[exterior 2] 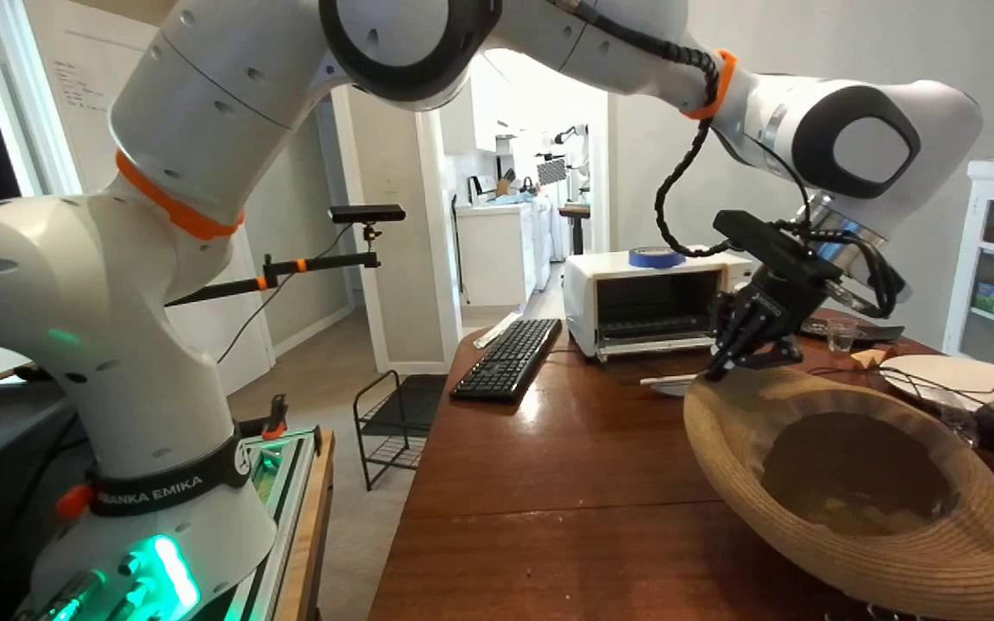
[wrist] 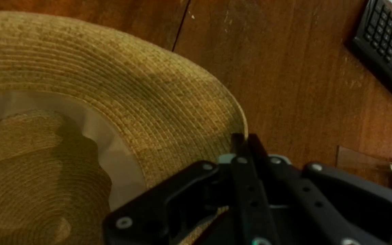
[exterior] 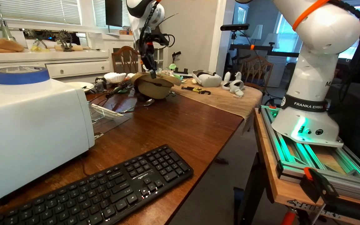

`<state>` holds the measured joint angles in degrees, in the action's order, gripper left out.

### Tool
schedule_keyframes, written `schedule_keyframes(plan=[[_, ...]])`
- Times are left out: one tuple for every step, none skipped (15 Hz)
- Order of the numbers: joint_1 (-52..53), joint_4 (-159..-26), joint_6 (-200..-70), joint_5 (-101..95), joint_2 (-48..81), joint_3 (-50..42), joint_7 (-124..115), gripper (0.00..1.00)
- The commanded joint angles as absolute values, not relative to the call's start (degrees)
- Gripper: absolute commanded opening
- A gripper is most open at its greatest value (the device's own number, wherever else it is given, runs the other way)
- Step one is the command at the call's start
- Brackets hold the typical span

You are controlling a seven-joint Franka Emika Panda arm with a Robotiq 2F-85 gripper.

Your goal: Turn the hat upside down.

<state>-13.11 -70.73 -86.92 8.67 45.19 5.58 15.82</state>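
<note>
Your hat (exterior 2: 859, 474) is tan woven straw with a wide brim (wrist: 168, 98), concentric rows and a pale inner band. You have it inverted over the worktop (exterior 2: 566, 466): crown (exterior: 152, 90) downward, hollow facing up. The pincer (wrist: 245, 136) grips the brim's edge. You cannot determine whether the crown touches the worktop.

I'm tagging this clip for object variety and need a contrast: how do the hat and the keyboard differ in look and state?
The hat is tan, woven and rounded, with a deep hollow; the keyboard is black, flat and covered in keys. The hat is pinched at its brim by the gripper; the keyboard lies on the table, out of the grip. Both show in all three views.
</note>
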Motion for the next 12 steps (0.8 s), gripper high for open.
schedule_keyframes(plan=[[-10.7,-68.6,-86.4,10.2,47.9,5.0,15.8,0.01],[-10.3,-68.1,-86.3,10.3,48.5,5.1,15.9,0.01],[-10.0,-67.8,-86.0,10.4,49.0,5.2,16.0,0.01],[-9.8,-67.5,-85.8,10.4,49.5,5.2,16.1,0.01],[-9.5,-67.2,-85.5,10.4,49.8,5.3,16.0,0.01],[-9.3,-66.9,-85.5,10.4,50.1,5.4,16.2,0.01],[-9.1,-66.6,-85.4,10.5,50.3,5.5,16.3,0.01],[-8.9,-66.1,-85.0,10.4,50.8,5.6,16.5,0.01],[-8.7,-65.6,-84.4,10.2,51.0,5.6,16.4,0.01],[-8.7,-65.1,-83.4,10.0,51.5,5.4,16.2,0.29],[-8.7,-64.8,-82.9,10.0,51.7,5.4,16.3,0.3],[-8.8,-64.6,-82.3,10.1,51.8,5.4,16.3,0.36]])
